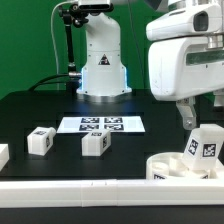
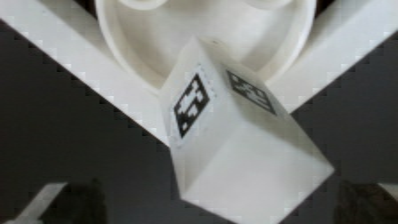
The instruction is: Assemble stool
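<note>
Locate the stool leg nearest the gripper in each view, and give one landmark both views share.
Exterior view: the leg stands on the seat disc at the exterior view's right, below the gripper.
Wrist view: the same leg fills the middle, tags facing the camera.
Shared landmark: the seat disc.

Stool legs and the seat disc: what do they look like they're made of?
Legs: seemingly rigid white plastic, matte, going by crisp block edges and even colour; each carries a black-and-white tag, probably printed. Seat disc: the same white plastic look, smooth with a faint sheen on its moulded curves. Neither can be confirmed from looks alone.
</note>
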Controlling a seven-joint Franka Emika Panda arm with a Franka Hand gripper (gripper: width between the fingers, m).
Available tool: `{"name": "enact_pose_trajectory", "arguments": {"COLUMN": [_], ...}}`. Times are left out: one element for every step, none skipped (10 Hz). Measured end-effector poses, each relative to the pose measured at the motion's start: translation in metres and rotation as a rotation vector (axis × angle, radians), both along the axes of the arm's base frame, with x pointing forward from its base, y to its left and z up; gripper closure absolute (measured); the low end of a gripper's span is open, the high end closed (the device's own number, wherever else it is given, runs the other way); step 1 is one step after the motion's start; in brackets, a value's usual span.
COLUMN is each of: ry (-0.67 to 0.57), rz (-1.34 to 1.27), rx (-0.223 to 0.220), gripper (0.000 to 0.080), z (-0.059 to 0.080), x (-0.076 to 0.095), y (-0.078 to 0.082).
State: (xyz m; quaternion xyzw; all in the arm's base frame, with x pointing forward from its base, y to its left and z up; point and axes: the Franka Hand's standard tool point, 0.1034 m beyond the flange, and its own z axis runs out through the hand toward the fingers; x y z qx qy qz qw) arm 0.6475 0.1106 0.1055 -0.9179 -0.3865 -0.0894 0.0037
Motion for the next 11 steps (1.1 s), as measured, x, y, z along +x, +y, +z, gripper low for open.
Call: {"name": "enact_pose_trajectory", "arguments": {"ry": [-0.004, -0.007, -0.012, -0.022, -0.034, -0.031, -0.034, -0.036, -0.042, -0.039, -0.035], "rz": [0.053, 0.105, 0.181, 0.248, 0.344, 0.422, 0.514, 0.640, 0.739, 0.823, 0.852], "rx": [-0.010, -0.021, -0.041, -0.064, -0.103, -0.127, -0.155, -0.192, -0.220, -0.243, -0.250], "gripper": [0.0150, 0.0150, 0.0150, 0.0150, 0.0150, 0.0150, 0.0150, 0.0150, 0.0150, 0.0150, 0.0150], "z": [-0.001, -0.001, -0.002, -0.001, -0.001, -0.002, -0.003, -0.005, -0.008, -0.011, -0.013], "x": [0.000, 0.000, 0.000, 0.001, 0.002, 0.001, 0.000, -0.002, -0.004, -0.005, -0.006], "y": [-0.001, -0.002, -0.004, -0.004, -0.002, -0.003, -0.003, -0.002, 0.001, 0.000, 0.000]}}
